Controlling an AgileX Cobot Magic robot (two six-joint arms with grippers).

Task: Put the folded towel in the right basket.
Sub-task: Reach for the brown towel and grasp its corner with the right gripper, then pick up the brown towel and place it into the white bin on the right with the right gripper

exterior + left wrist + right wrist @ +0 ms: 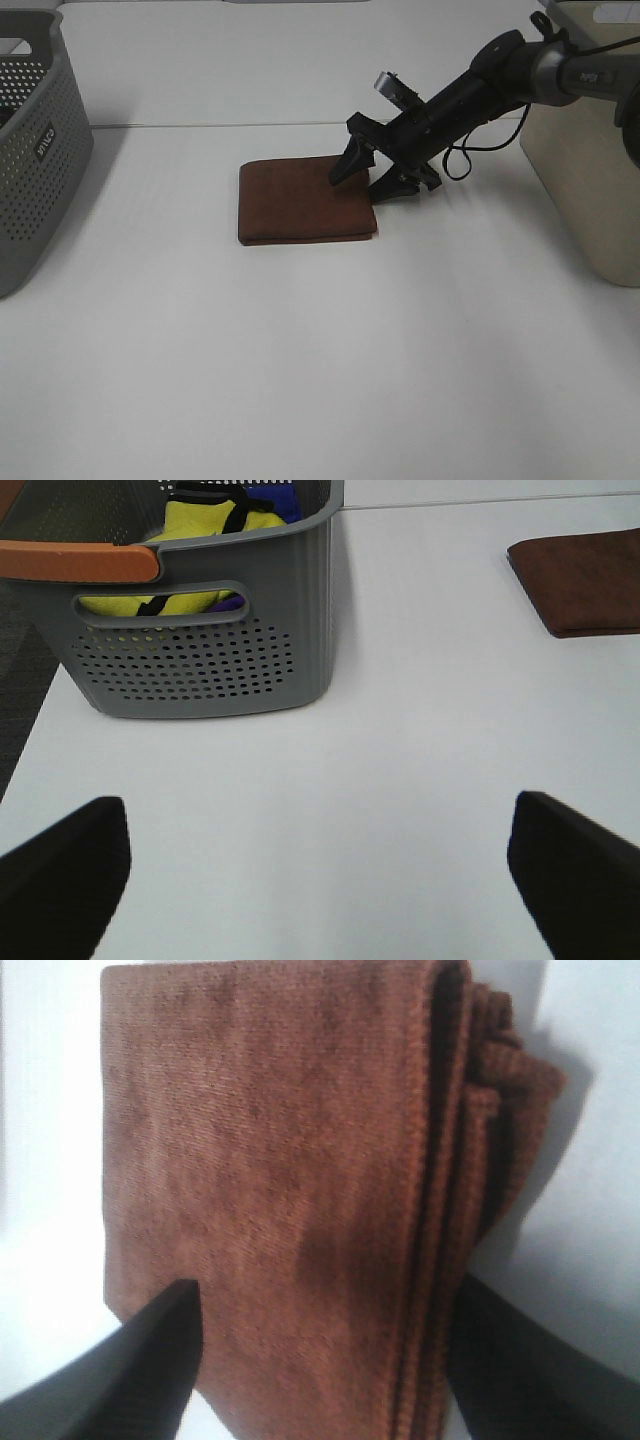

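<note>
Brown folded towel (300, 200) flat on white tabletop (300, 380) mid-scene, right claw (370, 180) spread astride its right edge, nothing gripped, left claw (320, 880) gaping wide, empty, beige right basket (585, 190) well apart

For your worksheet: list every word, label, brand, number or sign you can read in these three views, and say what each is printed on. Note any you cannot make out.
Label on the grey basket: white letters, too blurred to read.
Marking on the right arm: white, too small to read.
Both wrist views: no text at all.
</note>
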